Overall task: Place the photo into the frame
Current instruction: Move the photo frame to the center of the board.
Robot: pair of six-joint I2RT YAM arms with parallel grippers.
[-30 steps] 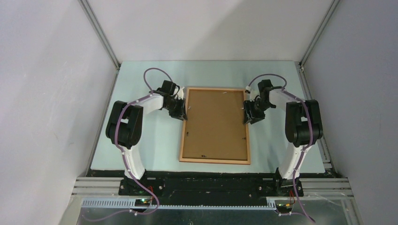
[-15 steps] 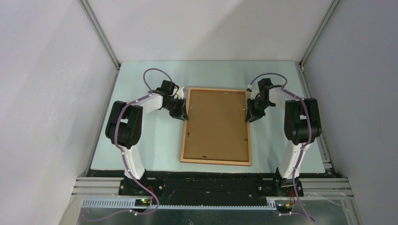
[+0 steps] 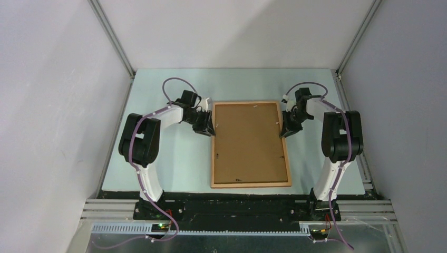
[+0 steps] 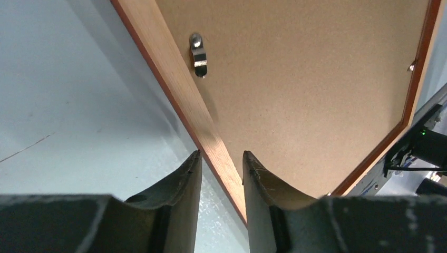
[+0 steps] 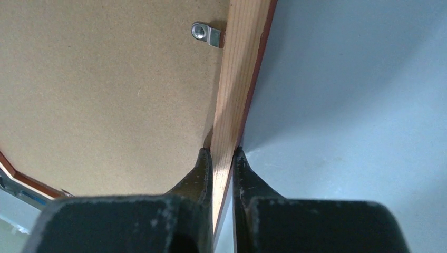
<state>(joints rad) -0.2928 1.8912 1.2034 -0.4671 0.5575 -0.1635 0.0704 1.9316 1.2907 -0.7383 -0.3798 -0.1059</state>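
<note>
Two grippers flank the wooden frame in the overhead view, one on each long rail and both toward its far end: the left gripper at the left rail, the right gripper at the right rail. The frame lies back-up on the table with its long axis running away from the arm bases, and a brown backing board fills it. No photo shows anywhere. I cannot tell whether it sits under the board.

From the left wrist, that gripper's fingers stand apart astride the frame's left rail. A sliver of table shows between the outer finger and the wood, so I'd call this no firm grip. A metal turn clip sits further along the rail.

From the right wrist, the right gripper is pinched tight on the frame's right rail, one finger on the board side and one outside, short of a second clip.

Any lift or turn of the frame, I'd judge, hangs on the right arm alone unless the left closes.
</note>
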